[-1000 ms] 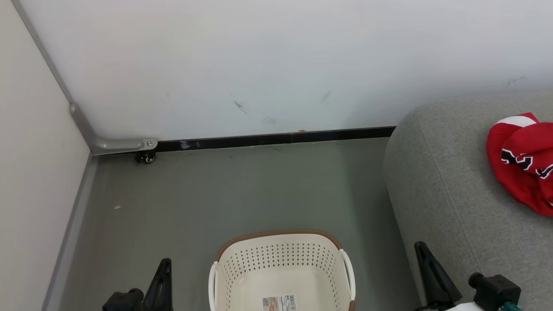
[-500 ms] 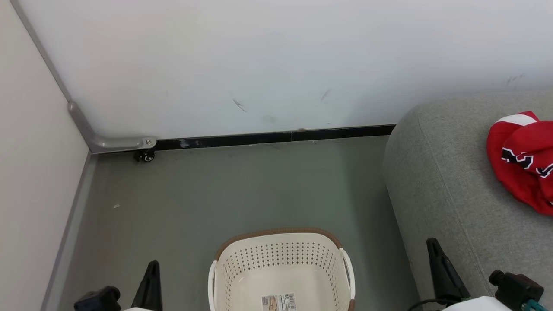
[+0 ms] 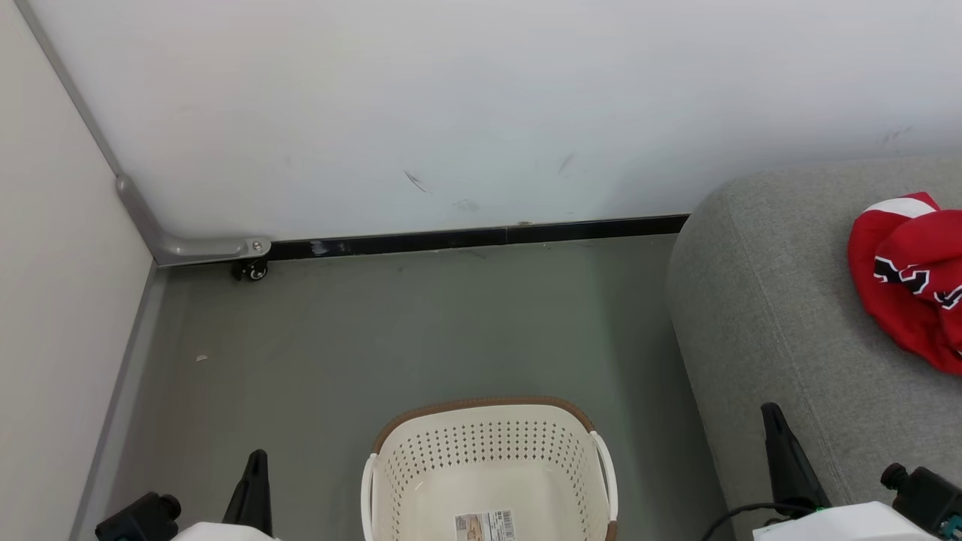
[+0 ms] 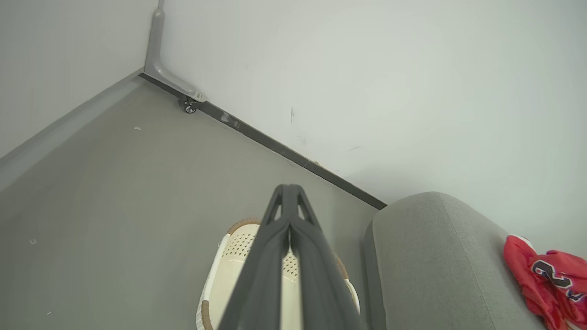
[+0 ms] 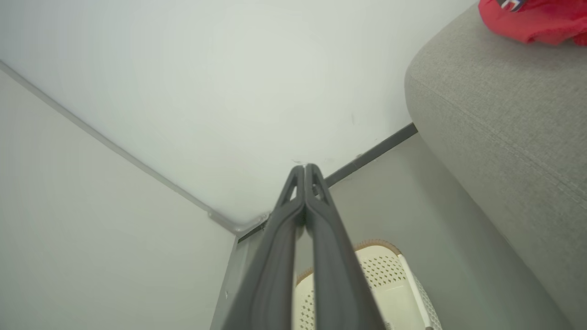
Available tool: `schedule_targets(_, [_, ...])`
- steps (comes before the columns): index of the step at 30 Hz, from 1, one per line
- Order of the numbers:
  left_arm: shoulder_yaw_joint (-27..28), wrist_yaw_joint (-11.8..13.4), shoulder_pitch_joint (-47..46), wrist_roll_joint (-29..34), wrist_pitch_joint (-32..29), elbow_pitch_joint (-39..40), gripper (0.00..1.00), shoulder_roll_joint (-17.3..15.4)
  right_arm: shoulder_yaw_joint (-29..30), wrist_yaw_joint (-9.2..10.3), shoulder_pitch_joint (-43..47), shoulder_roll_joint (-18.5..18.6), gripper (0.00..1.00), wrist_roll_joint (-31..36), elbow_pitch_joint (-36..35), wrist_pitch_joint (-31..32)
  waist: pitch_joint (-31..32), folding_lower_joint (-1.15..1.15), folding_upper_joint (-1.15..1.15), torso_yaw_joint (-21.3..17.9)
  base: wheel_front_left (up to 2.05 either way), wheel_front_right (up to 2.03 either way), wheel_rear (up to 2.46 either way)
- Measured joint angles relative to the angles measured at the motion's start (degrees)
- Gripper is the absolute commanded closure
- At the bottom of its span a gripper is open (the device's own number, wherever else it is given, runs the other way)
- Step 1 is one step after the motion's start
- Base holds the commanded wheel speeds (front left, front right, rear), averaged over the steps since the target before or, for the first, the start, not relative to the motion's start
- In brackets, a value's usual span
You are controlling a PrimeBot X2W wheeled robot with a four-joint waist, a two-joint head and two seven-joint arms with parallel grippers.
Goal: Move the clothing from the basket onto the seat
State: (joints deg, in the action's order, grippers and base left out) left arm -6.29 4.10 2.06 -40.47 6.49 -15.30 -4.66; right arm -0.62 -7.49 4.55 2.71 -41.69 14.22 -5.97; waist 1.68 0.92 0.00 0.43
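Both pressed together: left gripper slid leftward, right gripper rightward | clothing unmoved on seat | basket unmoved

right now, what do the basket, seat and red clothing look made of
The basket looks like smooth cream moulded plastic: rows of punched holes, brown rim. The seat seems upholstered in matte light-grey woven fabric; its weave shows. The clothing is probably soft cloth, judging by its limp folds.
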Motion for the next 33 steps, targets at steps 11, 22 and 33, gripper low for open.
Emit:
schedule_targets(11, [1.9,-1.7,-0.2,-9.2,-2.5,0.0,1.0,0.4,0.6,0.01,-0.9,0.5,1.0,-9.6,0.0,1.9,0.1,0.01,0.0,-0.1,0.0,0.0,0.0])
schedule_targets(22, [3.9,-4.0,-1.3,-18.2,-4.7,-0.1,1.0,1.0,1.5,0.01,-2.5,0.9,1.0,-19.2,0.3,3.5,-0.5,-0.53,0.0,-0.1,0.0,0.0,0.0])
schedule_targets(33, [5.8,-5.7,-2.6,-27.4,-6.8,-0.3,1.0,1.3,2.2,0.01,-3.8,1.3,1.0,-28.6,0.5,4.8,-1.1,-0.82,0.0,-0.2,0.0,0.0,0.0])
